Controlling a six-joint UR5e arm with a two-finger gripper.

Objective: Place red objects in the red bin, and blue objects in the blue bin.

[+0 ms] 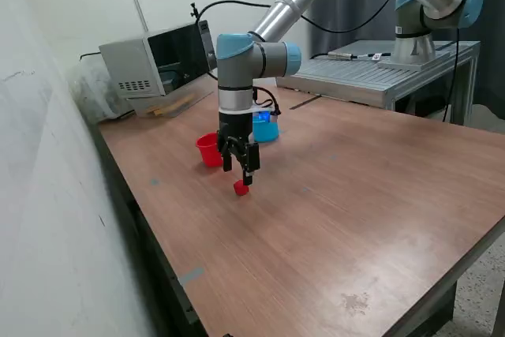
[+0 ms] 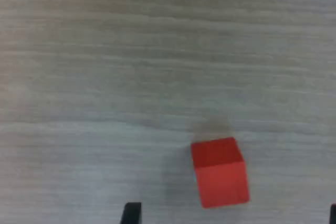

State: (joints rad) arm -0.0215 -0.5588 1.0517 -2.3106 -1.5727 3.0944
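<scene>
A small red cube [image 1: 241, 188] lies on the wooden table. My gripper [image 1: 237, 171] hangs open just above it, fingers apart, holding nothing. In the wrist view the red cube [image 2: 219, 171] sits on the wood grain, with two dark fingertips [image 2: 131, 212] showing at the picture's edge. The red cup [image 1: 208, 150] stands on the table behind the gripper toward the exterior view's left. The light-blue cup [image 1: 266, 127] stands behind the arm, partly hidden by it. No blue cubes and no second red cube show.
A grey box-like appliance [image 1: 154, 61] sits at the table's back corner toward the exterior view's left. A metal bench [image 1: 379, 76] with the arm's base stands behind the table. A white wall [image 1: 47, 195] runs along the exterior view's left.
</scene>
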